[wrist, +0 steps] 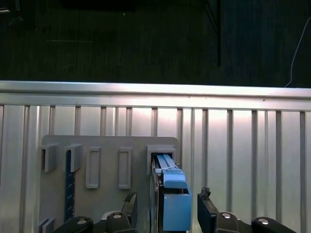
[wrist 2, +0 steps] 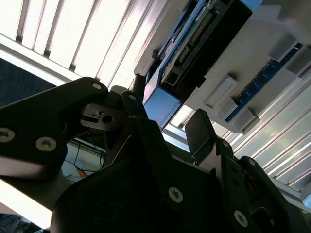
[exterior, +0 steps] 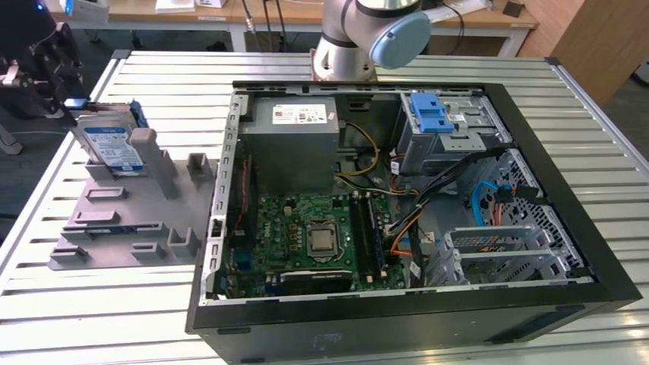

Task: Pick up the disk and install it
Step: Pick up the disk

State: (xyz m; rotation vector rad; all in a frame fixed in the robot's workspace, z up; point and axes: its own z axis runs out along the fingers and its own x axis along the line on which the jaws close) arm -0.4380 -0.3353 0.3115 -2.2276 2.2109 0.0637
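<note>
The disk (exterior: 114, 146) stands on edge in a slot of the grey fixture (exterior: 117, 228) at the exterior view's left, its white-and-blue label facing out. My gripper (exterior: 49, 76) hangs dark just beyond the disk's far end. In the first wrist view the gripper (wrist: 167, 195) is open, one fingertip (wrist: 130, 200) on each side of the disk's blue rail (wrist: 174, 204), with small gaps and no contact. The second wrist view shows the same: the gripper (wrist 2: 167, 114) straddles the end of the disk (wrist 2: 194, 53).
An open computer case (exterior: 568, 251) lies on the slatted metal table (exterior: 163, 68), with a motherboard (exterior: 315, 236), a grey power supply box (exterior: 294, 144) and a drive cage with a blue latch (exterior: 436, 114). The arm's base (exterior: 345, 53) stands behind the case. The fixture has several empty slots.
</note>
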